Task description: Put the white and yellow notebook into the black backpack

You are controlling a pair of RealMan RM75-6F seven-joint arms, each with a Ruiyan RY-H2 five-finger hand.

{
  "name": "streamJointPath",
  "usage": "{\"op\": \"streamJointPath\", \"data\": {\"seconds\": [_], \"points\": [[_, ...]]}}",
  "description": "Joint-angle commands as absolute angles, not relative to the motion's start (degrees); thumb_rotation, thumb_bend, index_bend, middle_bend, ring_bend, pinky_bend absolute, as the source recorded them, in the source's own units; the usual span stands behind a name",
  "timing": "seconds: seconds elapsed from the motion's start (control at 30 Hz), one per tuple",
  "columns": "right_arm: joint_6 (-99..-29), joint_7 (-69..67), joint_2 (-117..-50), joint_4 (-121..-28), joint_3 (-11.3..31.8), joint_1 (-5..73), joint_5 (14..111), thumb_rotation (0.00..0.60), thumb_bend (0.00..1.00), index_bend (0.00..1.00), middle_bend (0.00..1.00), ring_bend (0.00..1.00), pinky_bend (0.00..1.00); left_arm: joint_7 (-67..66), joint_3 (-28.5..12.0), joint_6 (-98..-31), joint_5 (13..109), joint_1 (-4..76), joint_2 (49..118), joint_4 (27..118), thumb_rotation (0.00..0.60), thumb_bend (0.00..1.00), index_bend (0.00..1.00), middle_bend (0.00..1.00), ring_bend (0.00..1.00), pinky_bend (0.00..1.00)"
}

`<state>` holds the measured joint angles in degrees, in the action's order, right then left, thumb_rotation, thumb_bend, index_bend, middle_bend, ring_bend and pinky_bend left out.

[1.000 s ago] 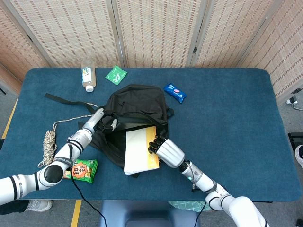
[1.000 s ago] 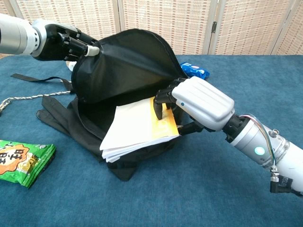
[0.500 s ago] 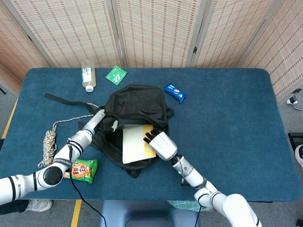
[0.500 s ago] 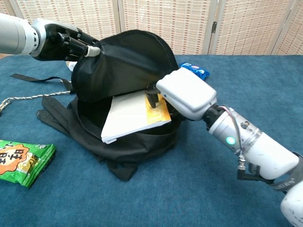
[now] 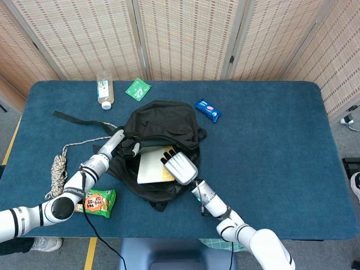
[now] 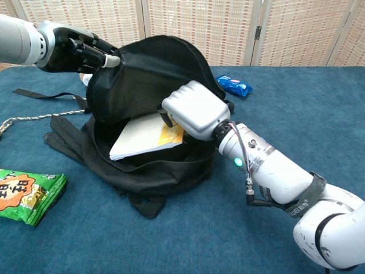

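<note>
The black backpack [image 5: 163, 121] [image 6: 148, 74] lies open in the middle of the blue table. The white and yellow notebook [image 5: 151, 166] [image 6: 142, 137] sits inside its mouth, mostly within the opening. My right hand [image 5: 179, 165] [image 6: 197, 110] holds the notebook's yellow end, fingers on top of it at the backpack's rim. My left hand [image 5: 121, 142] [image 6: 80, 50] grips the upper flap and holds the opening up.
A green snack bag [image 5: 98, 202] [image 6: 25, 194] lies front left, a coiled rope [image 5: 58, 169] beside it. A bottle [image 5: 104, 90], a green packet [image 5: 138, 89] and a blue packet [image 5: 208, 109] [image 6: 234, 85] lie at the back. A backpack strap [image 5: 76, 118] trails left.
My right hand has pushed the notebook leftward and deeper into the backpack; less of it sticks out now. The left hand has kept the flap raised.
</note>
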<state>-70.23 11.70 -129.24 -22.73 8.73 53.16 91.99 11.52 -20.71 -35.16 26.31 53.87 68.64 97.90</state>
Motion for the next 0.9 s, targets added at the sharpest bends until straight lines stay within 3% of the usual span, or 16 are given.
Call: {"op": "streamJointPath", "data": {"seconds": [0.03, 0.6, 0.73, 0.83, 0.9], "points": [[-69.3, 12.7, -129.9, -21.4, 9.2, 53.9, 91.2, 0.600, 0.43, 0.82, 0.51, 0.51, 0.31, 11.7, -20.5, -35.2, 26.4, 53.9, 68.5, 98.0, 0.600, 0.66, 0.60, 0.32, 0.26, 0.04], [-65.4, 20.2, -130.0, -20.2, 9.9, 55.2, 87.3, 0.600, 0.43, 0.81, 0.50, 0.48, 0.30, 13.0, -19.5, -34.8, 27.3, 54.3, 68.3, 98.0, 0.600, 0.65, 0.60, 0.32, 0.25, 0.04], [-65.1, 19.2, -130.0, -20.5, 10.0, 55.4, 86.7, 0.600, 0.43, 0.65, 0.42, 0.43, 0.26, 13.3, -19.4, -34.7, 27.4, 54.4, 68.4, 97.7, 0.600, 0.66, 0.59, 0.32, 0.25, 0.04], [-65.6, 17.1, -129.7, -20.9, 9.8, 55.1, 86.8, 0.600, 0.40, 0.41, 0.29, 0.33, 0.23, 13.5, -19.2, -34.6, 27.5, 54.6, 68.4, 97.5, 0.600, 0.65, 0.59, 0.32, 0.25, 0.04], [-66.2, 16.1, -129.1, -21.6, 9.3, 54.6, 87.1, 0.600, 0.37, 0.31, 0.22, 0.27, 0.21, 13.5, -19.0, -34.4, 27.4, 54.7, 68.5, 97.2, 0.600, 0.65, 0.58, 0.31, 0.25, 0.04]]}}
